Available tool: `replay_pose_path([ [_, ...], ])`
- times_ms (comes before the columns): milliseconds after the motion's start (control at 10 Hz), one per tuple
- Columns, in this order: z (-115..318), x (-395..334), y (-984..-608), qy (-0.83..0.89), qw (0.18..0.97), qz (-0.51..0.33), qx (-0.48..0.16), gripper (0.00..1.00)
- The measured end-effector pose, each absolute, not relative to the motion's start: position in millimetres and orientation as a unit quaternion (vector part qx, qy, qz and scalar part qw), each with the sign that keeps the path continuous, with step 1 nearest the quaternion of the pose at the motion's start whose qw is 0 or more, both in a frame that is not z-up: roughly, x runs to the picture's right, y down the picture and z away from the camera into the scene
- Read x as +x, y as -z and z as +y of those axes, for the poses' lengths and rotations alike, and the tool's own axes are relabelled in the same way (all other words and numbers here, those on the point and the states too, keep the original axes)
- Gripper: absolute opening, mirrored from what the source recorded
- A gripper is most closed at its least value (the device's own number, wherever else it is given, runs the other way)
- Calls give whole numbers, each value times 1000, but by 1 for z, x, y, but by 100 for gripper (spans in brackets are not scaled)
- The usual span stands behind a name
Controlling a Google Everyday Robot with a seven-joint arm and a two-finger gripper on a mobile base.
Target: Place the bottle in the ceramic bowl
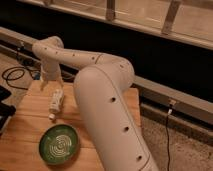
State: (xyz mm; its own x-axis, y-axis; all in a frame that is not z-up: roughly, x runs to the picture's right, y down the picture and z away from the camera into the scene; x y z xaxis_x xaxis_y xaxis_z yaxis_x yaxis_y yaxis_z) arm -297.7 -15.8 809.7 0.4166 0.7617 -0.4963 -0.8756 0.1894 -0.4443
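The bottle (56, 102) is a small white one lying on its side on the wooden table (30, 125), cap toward the near edge. The ceramic bowl (59, 144) is dark green with pale ring lines inside; it sits nearer the camera, just below the bottle, with nothing in it. My gripper (51, 83) hangs at the table's far edge, just beyond the bottle's far end. Its fingers are open and nothing is between them. The white arm (107, 100) sweeps in from the lower right and covers the table's right half.
A black cable (12, 75) coils on the floor left of the table. A dark object (4, 107) stands at the left edge. A long metal rail (170, 95) and a dark wall run behind. Speckled floor (185, 150) lies to the right.
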Motion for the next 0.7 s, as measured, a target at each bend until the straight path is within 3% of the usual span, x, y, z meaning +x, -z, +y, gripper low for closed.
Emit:
replay_pose_path([
  [400,-9,-308,-822,-530,760,84,-366,65],
  [700,14,-318,-860,-532,748,105,-383,65],
])
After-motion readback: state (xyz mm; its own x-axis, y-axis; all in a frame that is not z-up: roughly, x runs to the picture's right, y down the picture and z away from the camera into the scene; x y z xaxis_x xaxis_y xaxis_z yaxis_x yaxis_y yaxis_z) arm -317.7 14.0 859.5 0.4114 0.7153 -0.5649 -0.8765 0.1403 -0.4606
